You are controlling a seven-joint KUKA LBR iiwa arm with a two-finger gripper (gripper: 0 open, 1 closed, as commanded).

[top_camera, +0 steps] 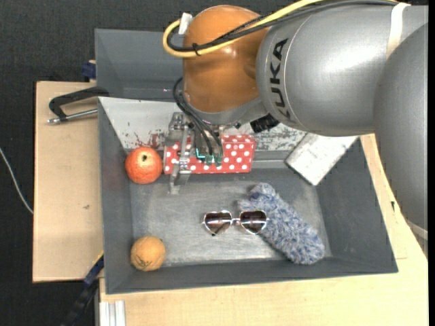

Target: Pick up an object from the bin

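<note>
Over the back of the bin (178, 217), left of centre: jaws, low at the left end of a red box with white dots (234, 153); cannot tell whether wide, narrow or clamped, with the mechanism and the orange wrist cover (217, 56) in the way; cannot confirm anything held; one slim metal part of the assembly reaching past the box's front edge toward the floor. Red box lying flat along the back wall, long side running left to right; left end under the jaws, right end in plain sight. Just left of the box, near it, contact unclear: round red-orange fruit (143, 166); front-left corner: smaller orange fruit (148, 252), well apart from everything else. Mid-floor, in front of the box and apart from it: heart-shaped sunglasses (236, 221), lying flat; right lens touching or just beside a blue-grey fuzzy knitted piece (291, 231), stretched diagonally toward the front-right corner. Back-right: flat white card or packet (316, 158), lying askew, upper part hidden under the arm (340, 66); yellow cable (292, 9) looping round the wrist cover and running along the arm.
</note>
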